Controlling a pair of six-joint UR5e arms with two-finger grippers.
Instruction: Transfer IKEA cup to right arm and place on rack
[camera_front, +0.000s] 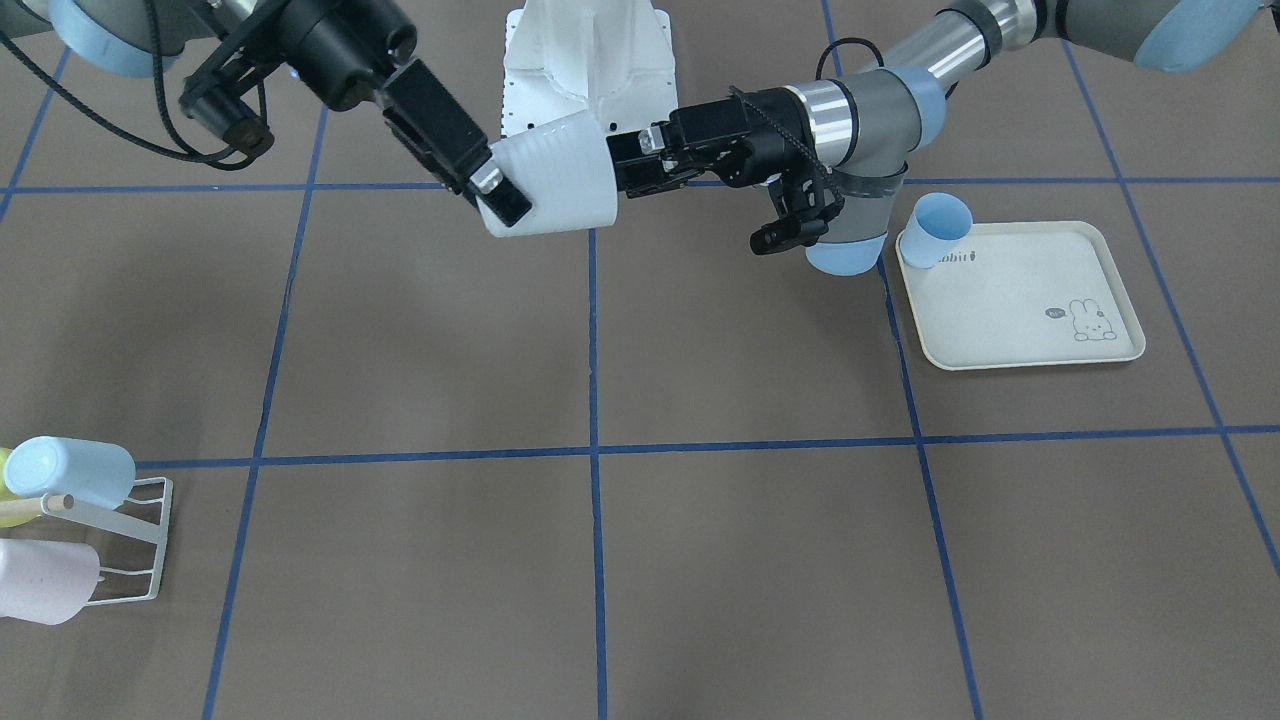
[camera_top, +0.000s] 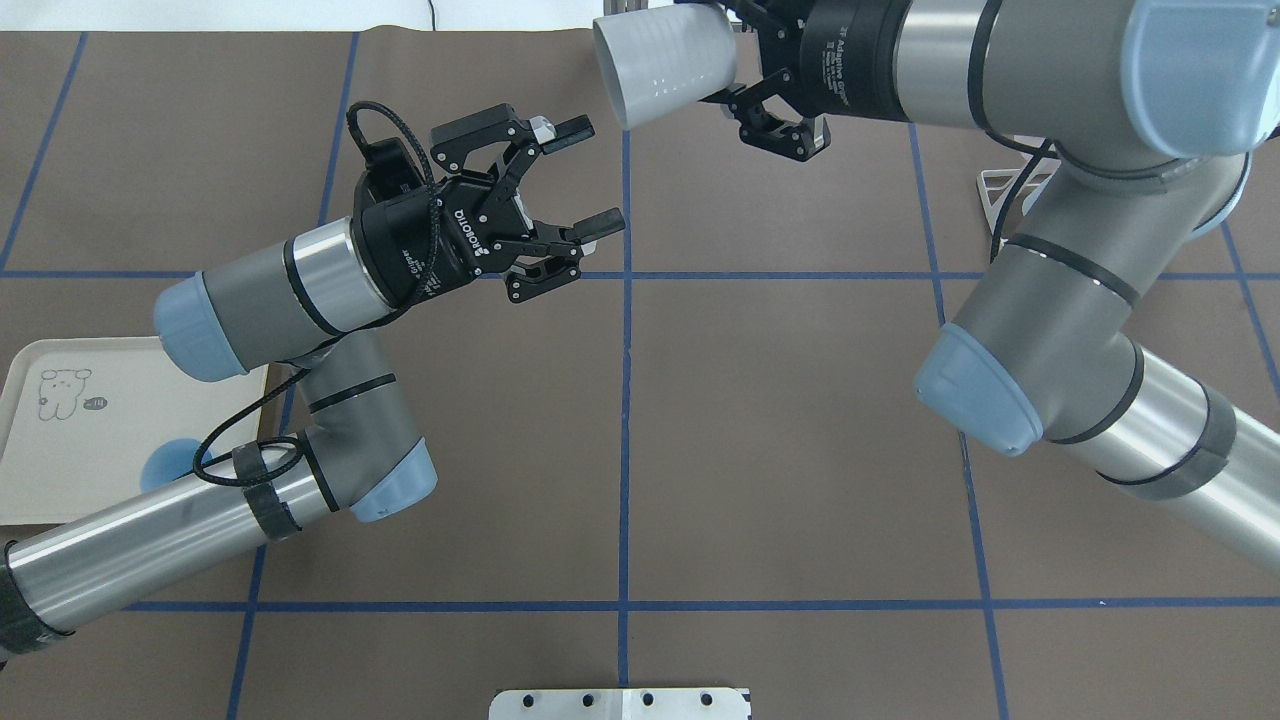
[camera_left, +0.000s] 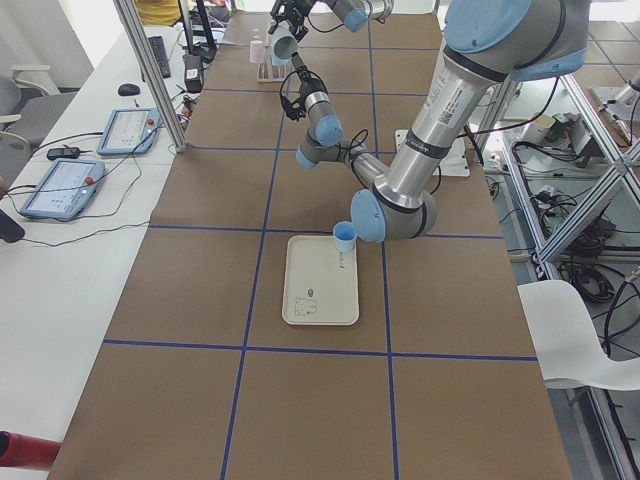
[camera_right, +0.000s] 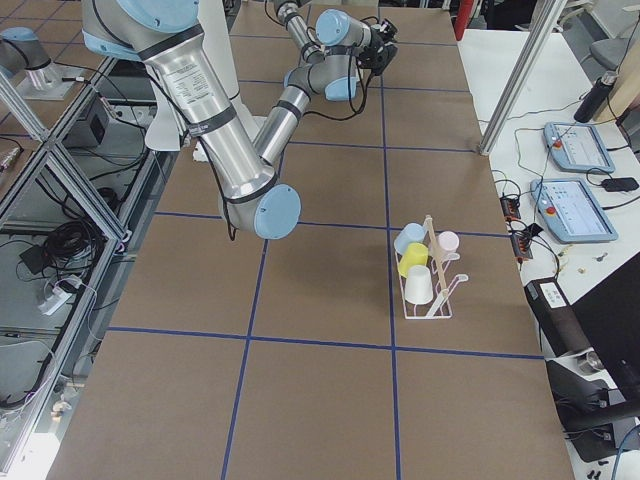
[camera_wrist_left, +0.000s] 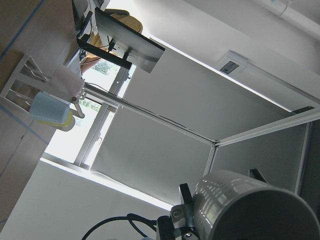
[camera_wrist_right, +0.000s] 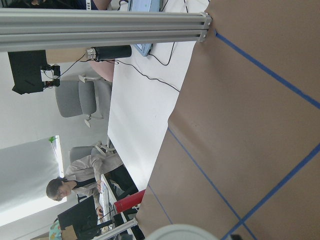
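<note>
The table (camera_front: 700, 560) carries the rack (camera_right: 433, 265) well apart from the right gripper (camera_front: 500, 195), below it and out toward the operators' edge, with other cups hung on it. The white IKEA cup (camera_front: 560, 175) lies sideways in the air, clamped near its base by the right gripper. Its mouth faces the left gripper (camera_top: 603, 172), whose fingers are spread and clear of it. The hand-over looks done. Carrying the cup to the rack and seating it there is left.
</note>
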